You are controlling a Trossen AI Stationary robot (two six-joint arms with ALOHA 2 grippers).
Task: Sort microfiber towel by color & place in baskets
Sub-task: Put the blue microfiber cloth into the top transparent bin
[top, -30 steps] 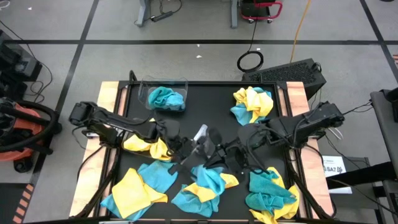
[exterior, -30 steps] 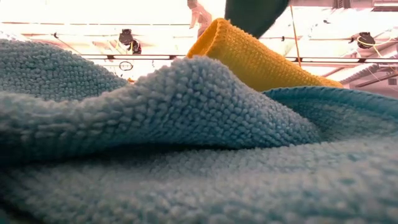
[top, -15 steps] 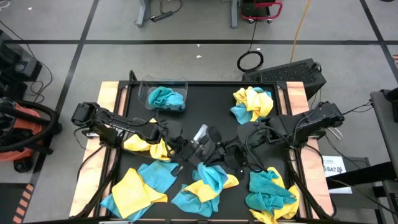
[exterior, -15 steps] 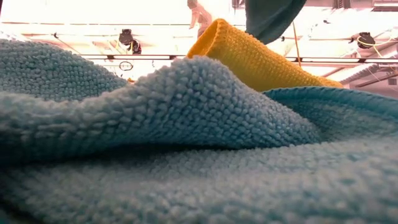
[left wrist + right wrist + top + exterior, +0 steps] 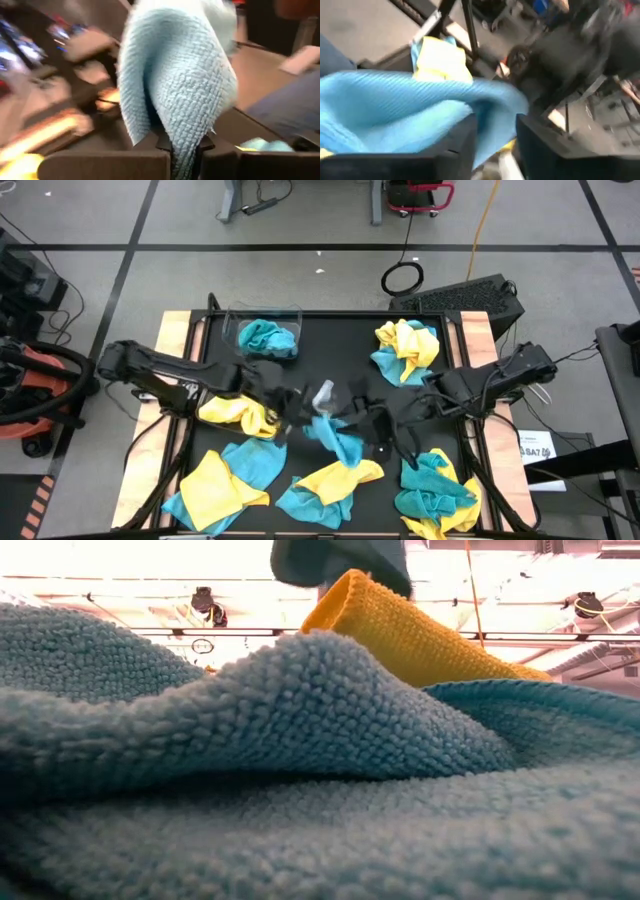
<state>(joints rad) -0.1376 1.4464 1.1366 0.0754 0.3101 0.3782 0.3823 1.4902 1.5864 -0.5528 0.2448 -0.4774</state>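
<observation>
A teal towel (image 5: pixel 335 440) hangs at the table's middle between my two grippers. My left gripper (image 5: pixel 305 420) is shut on it and comes in from the left. From the right, my right gripper (image 5: pixel 367 423) stands open with the towel's other end (image 5: pixel 490 112) in its gap. A yellow towel (image 5: pixel 345 476) lies under it on another teal one. A clear basket (image 5: pixel 264 313) at the far left holds one teal towel (image 5: pixel 268 338). In the low view the held towel (image 5: pixel 335 560) shows dark at the top. My left gripper pinches a bunched fold of the teal towel (image 5: pixel 186 142) between its two fingers. It comes nearly level from the table's left. The cloth bulges out beyond the fingertips, several layers thick. My right gripper's open fingers (image 5: pixel 462 142) stand on either side of the towel's other end; the cloth lies against one finger's inner side.
Mixed yellow and teal towels lie at the far right (image 5: pixel 405 345), near right (image 5: pixel 435 490) and near left (image 5: pixel 225 480), and a yellow one under the left arm (image 5: pixel 235 413). A small clear spray bottle (image 5: pixel 322 393) lies at the middle. Towels (image 5: pixel 300 740) crowd the low camera.
My left gripper has shut on the teal towel and drawn it up and toward the table's left, off the yellow towel. My right gripper, shut on that towel before, has opened and backed a little toward the right.
</observation>
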